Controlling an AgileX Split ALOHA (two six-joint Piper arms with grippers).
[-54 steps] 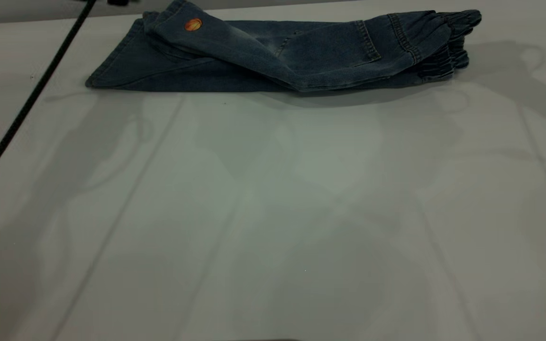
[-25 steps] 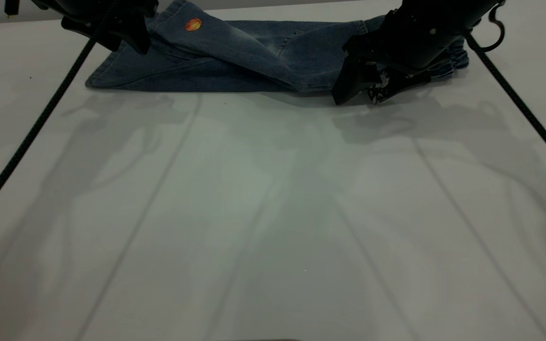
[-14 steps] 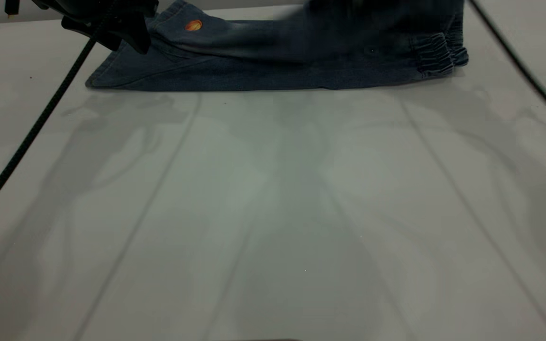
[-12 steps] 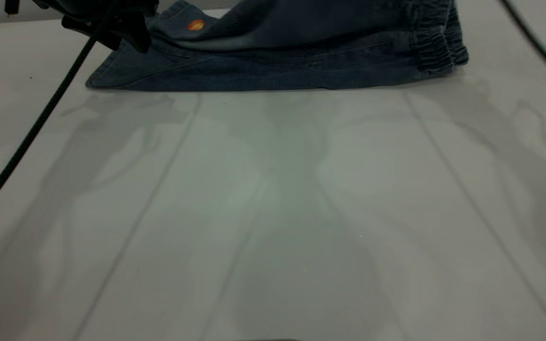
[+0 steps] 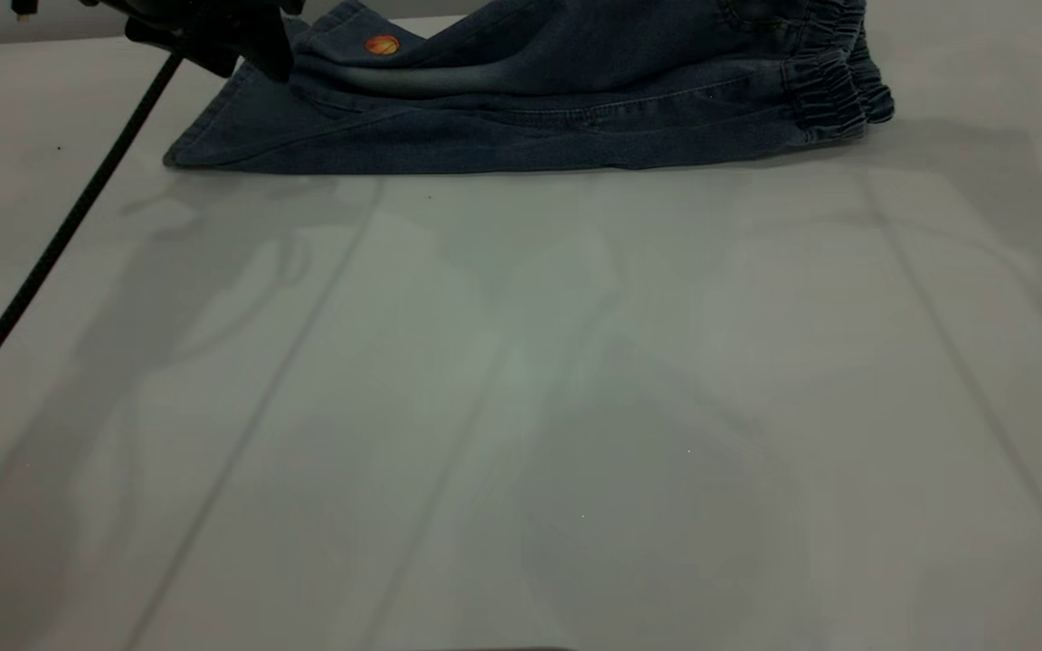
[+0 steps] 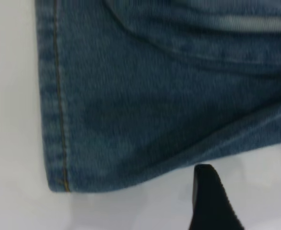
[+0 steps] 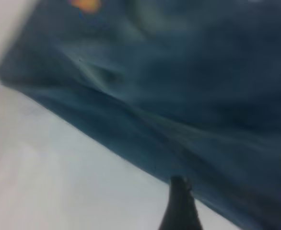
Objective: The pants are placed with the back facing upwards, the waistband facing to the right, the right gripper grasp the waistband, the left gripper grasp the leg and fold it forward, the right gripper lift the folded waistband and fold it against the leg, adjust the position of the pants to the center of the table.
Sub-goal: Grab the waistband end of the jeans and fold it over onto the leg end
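One pair of pants on one desk, one orange ball print, one black cable at frame left, one end effector upper left

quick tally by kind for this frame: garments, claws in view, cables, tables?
Garments: 1, blue denim pants with an orange ball print
Claws in view: 2, black left claw by the leg end; right claw's black finger seen only in its wrist view
Cables: 2, black cables
Tables: 1, pale grey tabletop
Total: 6
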